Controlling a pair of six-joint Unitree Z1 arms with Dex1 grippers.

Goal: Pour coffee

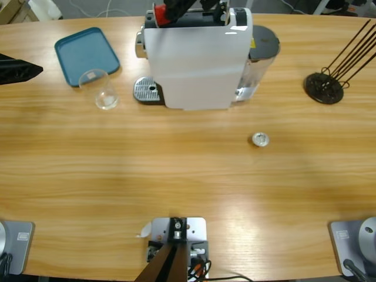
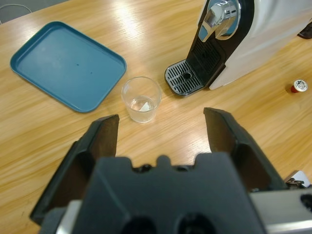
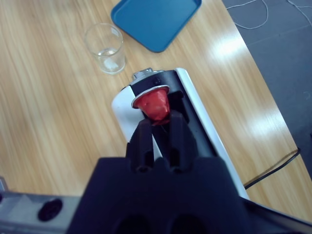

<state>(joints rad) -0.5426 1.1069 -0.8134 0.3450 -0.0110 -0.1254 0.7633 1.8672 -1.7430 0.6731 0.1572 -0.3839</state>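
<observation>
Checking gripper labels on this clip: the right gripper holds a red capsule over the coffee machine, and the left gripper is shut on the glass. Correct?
Not quite. The left gripper is open and holds nothing; the left wrist view shows the glass standing apart on the table. The right gripper does hold the red capsule over the coffee machine.

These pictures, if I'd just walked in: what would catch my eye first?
Probably the big white coffee machine at the table's far middle, with the right gripper holding a red capsule over its top. Next, the empty clear glass beside the blue tray, left of the machine's drip grate.
</observation>
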